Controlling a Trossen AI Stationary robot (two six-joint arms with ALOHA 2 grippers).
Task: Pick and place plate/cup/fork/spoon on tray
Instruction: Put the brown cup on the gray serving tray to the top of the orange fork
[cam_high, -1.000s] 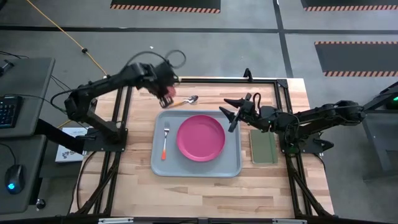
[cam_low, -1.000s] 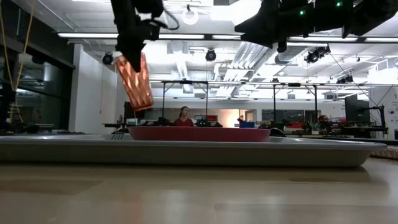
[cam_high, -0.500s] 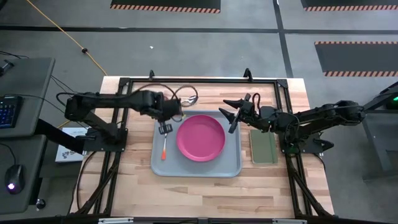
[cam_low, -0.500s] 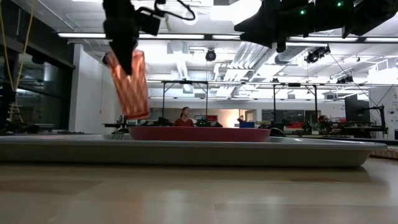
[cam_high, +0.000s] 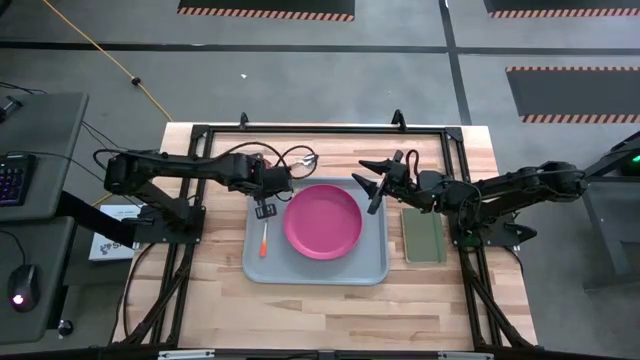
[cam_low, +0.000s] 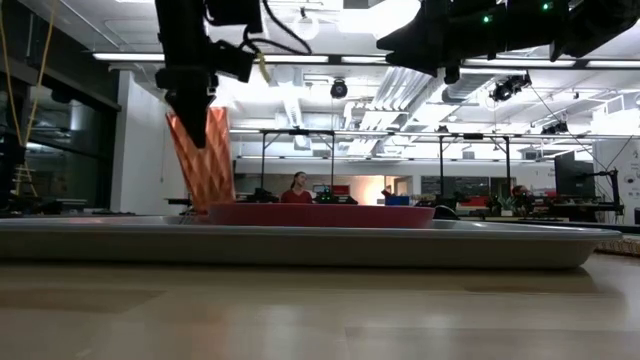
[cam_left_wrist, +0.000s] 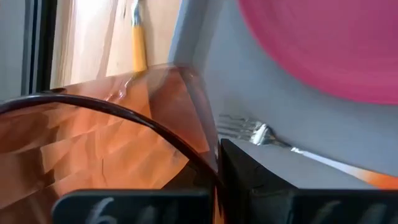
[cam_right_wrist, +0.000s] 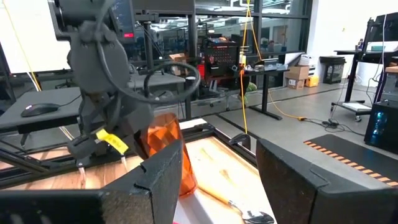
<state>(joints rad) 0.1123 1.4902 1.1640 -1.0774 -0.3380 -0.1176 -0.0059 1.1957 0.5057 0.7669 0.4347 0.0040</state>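
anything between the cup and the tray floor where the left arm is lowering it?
Possibly the fork: the left gripper, shut on the cup, hangs over the tray's far-left corner, right by the fork's tines. The plate lies clear to the side.

The wooden table (cam_high: 330, 305) carried the tray (cam_high: 375, 270), a dark-green pad (cam_high: 424, 238) just right of it, and a spoon (cam_high: 306, 158) behind the tray.
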